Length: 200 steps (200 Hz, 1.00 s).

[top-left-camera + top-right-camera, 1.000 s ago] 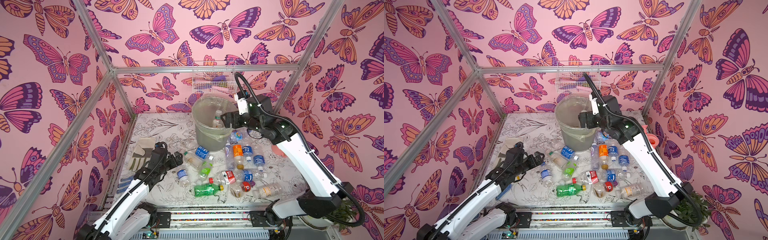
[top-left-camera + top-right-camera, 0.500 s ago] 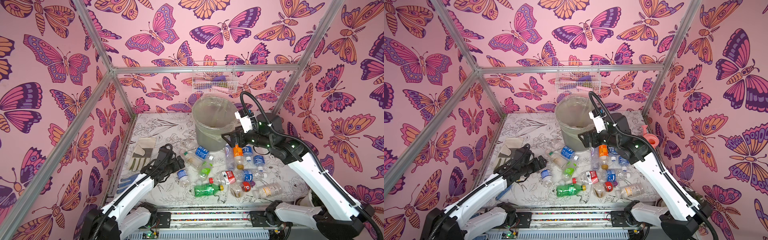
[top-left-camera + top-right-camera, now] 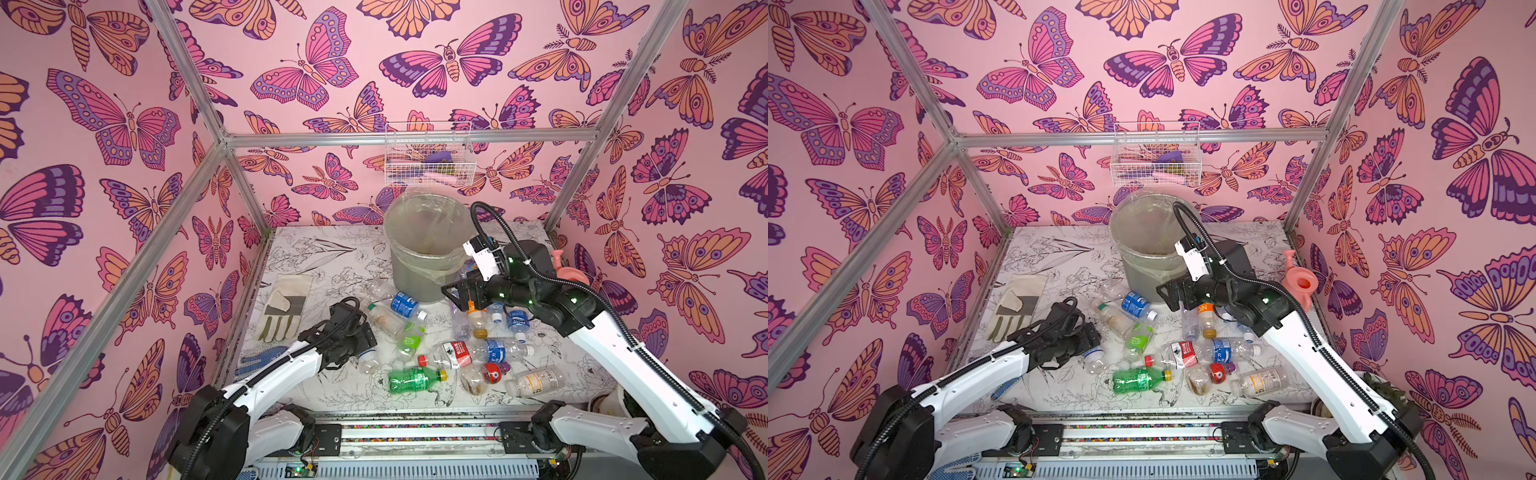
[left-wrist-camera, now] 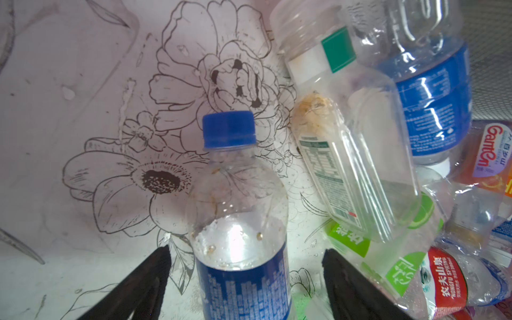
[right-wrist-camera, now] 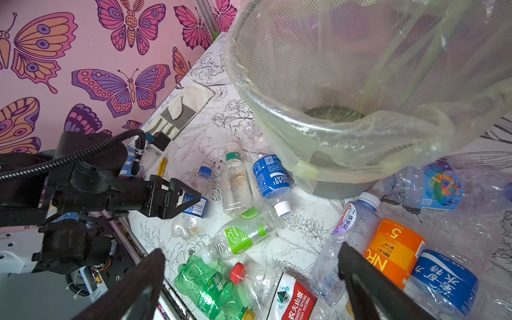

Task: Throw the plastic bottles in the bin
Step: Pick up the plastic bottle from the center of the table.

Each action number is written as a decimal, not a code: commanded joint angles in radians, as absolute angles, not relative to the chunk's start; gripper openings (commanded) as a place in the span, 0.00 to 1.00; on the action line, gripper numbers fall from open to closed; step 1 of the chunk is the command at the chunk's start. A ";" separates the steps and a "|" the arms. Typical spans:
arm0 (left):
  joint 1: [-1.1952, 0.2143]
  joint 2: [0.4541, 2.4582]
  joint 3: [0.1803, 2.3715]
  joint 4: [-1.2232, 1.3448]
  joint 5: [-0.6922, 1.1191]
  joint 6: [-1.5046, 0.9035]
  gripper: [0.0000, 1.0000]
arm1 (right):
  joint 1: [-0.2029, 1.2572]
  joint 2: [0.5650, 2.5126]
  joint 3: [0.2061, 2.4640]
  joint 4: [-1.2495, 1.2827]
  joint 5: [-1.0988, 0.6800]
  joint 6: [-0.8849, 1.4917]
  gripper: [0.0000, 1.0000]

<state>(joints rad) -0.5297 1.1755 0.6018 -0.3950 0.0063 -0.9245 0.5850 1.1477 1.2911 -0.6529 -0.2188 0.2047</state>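
Left wrist view: the left gripper [image 4: 246,250] is open, jaws either side of a blue-capped bottle [image 4: 238,205] lying on the worktop [image 4: 69,138], not touching it. This looks like the pick-up step: next, close and lift. A lime-labelled bottle [image 4: 388,257] just beside one jaw could get pinched. The right gripper [image 5: 252,249] hangs wide open and empty over more plastic bottles [image 5: 354,230], with the bin [image 5: 277,91] just beyond.

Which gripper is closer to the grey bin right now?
Right. The right gripper hangs open just beside the bin, at its near wall. The left gripper is farther off, open astride a blue-capped bottle.
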 commanded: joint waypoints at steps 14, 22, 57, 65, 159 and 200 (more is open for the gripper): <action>-0.535 1.216 0.585 -0.420 -0.023 -0.961 0.84 | 0.592 1.120 1.258 -0.621 -0.194 0.206 0.99; -0.537 1.225 0.586 -0.417 -0.023 -0.962 0.82 | 0.592 1.117 1.251 -0.617 -0.185 0.209 0.99; -0.542 1.259 0.588 -0.401 -0.028 -0.974 0.76 | 0.592 1.112 1.240 -0.616 -0.167 0.217 0.99; -0.544 1.262 0.586 -0.395 -0.028 -0.977 0.75 | 0.592 1.113 1.238 -0.614 -0.167 0.219 0.99; -0.550 1.312 0.587 -0.362 -0.055 -0.991 0.23 | 0.592 1.107 1.215 -0.597 -0.155 0.235 0.99; -0.551 1.264 0.640 -0.393 -0.084 -0.960 0.13 | 0.592 1.098 1.197 -0.598 -0.145 0.239 0.99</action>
